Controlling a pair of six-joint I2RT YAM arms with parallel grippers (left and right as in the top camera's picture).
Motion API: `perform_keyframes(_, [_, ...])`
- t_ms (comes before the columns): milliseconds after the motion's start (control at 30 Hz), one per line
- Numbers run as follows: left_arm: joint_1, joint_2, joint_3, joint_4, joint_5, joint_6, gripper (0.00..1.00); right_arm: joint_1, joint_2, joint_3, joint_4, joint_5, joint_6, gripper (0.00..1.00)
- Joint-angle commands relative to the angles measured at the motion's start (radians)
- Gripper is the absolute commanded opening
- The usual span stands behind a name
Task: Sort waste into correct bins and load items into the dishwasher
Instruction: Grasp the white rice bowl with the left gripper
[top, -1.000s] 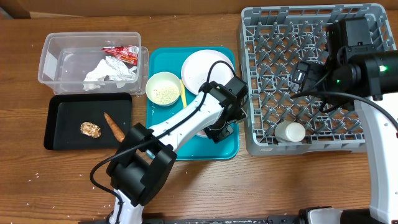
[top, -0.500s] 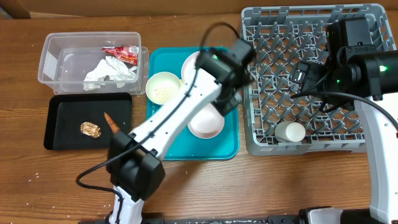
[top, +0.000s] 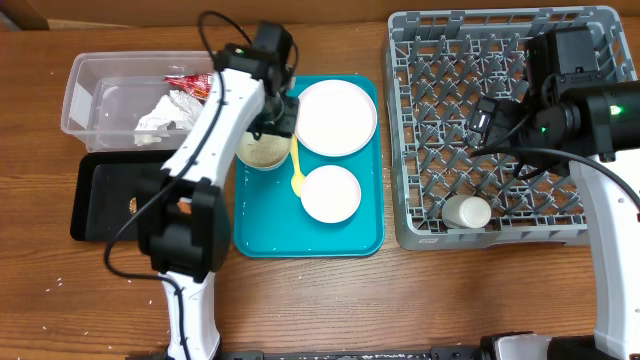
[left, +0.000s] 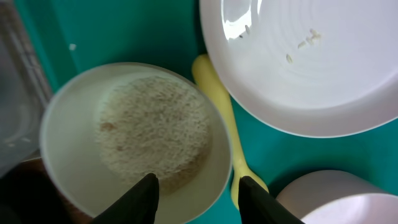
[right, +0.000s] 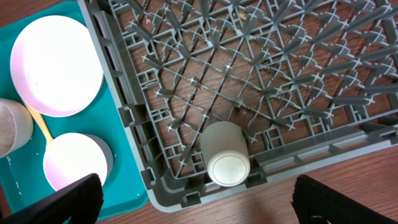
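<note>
My left gripper (top: 277, 117) hovers open over the right rim of a white bowl of rice (top: 262, 150) on the teal tray. In the left wrist view its jaws (left: 199, 193) span that bowl's (left: 134, 134) rim and the yellow spoon (left: 219, 99). The spoon (top: 296, 166) lies between the rice bowl, the white plate (top: 336, 117) and an empty white bowl (top: 331, 193). My right gripper (top: 487, 128) is open and empty above the grey dish rack (top: 600, 232). A small white cup (right: 225, 152) lies in the rack's front row. The napkin (top: 172, 110) and red wrapper (top: 192, 86) lie in the clear tub (top: 82, 92).
The black tray (top: 95, 215) sits in front of the tub; my left arm covers most of it, and a brown scrap (top: 133, 205) peeks out. The teal tray (top: 300, 235) lies between the bins and the rack. Bare wood runs along the front.
My left arm swung from the middle of the teal tray back and left to the rice bowl, uncovering the empty bowl and spoon. The right arm has not moved.
</note>
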Motion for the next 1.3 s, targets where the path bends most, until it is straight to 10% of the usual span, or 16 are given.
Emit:
perform_keyframes(0, [-0.022,0.03,-0.005,0.003,0.021,0.031,0.45,0.003,-0.003,0.016,0.005,0.011,-0.006,1.0])
perform_keyframes(200, [-0.026,0.033,-0.08,0.068,0.021,0.068,0.47,0.003,-0.003,0.016,0.006,0.011,-0.006,1.0])
perform_keyframes(433, [-0.03,0.033,-0.137,0.111,0.021,0.068,0.22,0.003,-0.003,0.016,0.005,0.011,-0.006,1.0])
perform_keyframes(900, [-0.049,0.032,-0.206,0.15,-0.005,0.058,0.04,0.003,-0.003,0.016,-0.007,0.011,-0.006,1.0])
perform_keyframes(1267, [-0.048,0.031,0.332,-0.373,-0.002,-0.015,0.04,0.003,-0.003,0.016,0.003,0.011,-0.018,1.0])
